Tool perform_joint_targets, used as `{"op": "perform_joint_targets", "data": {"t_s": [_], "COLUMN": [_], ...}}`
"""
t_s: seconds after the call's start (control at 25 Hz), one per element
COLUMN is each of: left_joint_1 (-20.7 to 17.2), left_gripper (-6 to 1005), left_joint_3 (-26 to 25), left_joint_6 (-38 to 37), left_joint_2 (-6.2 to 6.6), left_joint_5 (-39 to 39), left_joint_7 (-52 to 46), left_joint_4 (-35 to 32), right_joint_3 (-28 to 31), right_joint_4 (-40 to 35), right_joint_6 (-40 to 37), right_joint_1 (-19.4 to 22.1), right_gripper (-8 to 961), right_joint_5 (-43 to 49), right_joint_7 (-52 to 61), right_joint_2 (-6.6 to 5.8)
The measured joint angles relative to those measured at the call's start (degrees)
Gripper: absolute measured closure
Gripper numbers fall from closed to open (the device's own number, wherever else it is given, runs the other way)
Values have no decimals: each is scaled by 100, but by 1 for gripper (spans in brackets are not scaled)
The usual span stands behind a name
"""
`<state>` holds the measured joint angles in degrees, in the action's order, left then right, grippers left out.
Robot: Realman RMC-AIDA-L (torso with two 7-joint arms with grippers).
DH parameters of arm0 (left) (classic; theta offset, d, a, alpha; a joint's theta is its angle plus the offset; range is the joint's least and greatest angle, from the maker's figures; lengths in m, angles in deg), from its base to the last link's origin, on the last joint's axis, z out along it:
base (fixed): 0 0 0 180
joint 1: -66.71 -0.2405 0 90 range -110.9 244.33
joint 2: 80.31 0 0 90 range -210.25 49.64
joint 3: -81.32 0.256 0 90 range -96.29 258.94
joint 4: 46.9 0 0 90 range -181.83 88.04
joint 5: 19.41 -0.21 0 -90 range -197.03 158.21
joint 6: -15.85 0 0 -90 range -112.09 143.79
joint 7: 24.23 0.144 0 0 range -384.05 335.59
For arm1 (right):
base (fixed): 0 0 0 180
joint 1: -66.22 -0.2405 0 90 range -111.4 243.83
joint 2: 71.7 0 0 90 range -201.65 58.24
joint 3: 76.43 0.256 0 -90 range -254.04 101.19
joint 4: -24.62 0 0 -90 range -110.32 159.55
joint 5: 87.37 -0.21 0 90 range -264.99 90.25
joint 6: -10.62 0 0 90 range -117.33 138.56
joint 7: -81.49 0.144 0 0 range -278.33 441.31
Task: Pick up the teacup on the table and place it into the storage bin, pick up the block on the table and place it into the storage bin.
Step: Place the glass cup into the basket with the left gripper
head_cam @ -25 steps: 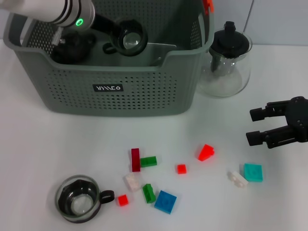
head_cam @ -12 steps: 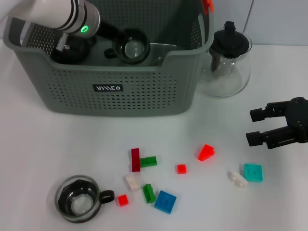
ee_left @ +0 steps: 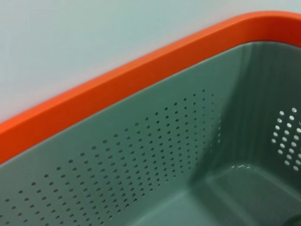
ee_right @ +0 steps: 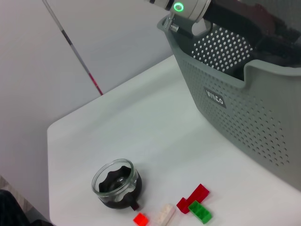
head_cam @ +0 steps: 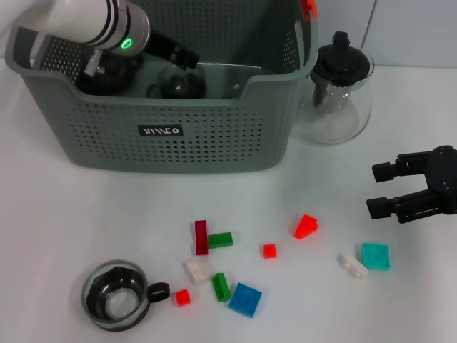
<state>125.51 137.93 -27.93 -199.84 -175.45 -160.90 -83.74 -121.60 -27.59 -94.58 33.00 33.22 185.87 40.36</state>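
The grey-green storage bin stands at the back left; the left wrist view shows only its perforated inner wall and an orange handle. My left gripper reaches inside it, open, with a dark teacup lying below it on the bin floor. A second teacup stands on the table at the front left. Several small blocks lie in front of the bin, among them a blue block and a red block. My right gripper hovers open at the right, holding nothing.
A glass teapot with a black lid stands right of the bin. A teal block and a white block lie just below the right gripper. A dark red block and a green block touch.
The teacup held low inside the bin by my left gripper has dropped away from the fingers to the bin floor. The right arm and the table items have stayed put.
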Motion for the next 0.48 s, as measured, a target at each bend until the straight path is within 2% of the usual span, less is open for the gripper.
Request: {"op": "perform_joint_targets", "data": {"t_s": [0.24,0.4,0.48], "left_joint_1": [-94,-250,-396], "left_gripper": [542,430,370], "left_joint_3": [-28,-209,-404], "left_joint_6": [-164,-559,-886], "left_joint_2": [0,0,-4], "left_joint_5": [36,128,463], "left_joint_7": [-30,-196,-243], "left_joint_4": [-406,-1155,-1690], "right_joint_3": [0,24,31], "right_joint_4": [0,0,0], "right_joint_6": [-1,-1,-1], "right_joint_1": [0,0,1], "right_gripper": [23,23,23], "right_joint_5": [0,0,0], "right_joint_7": [-20,-69,-77], "right_joint_2": [0,-6,-6]}}
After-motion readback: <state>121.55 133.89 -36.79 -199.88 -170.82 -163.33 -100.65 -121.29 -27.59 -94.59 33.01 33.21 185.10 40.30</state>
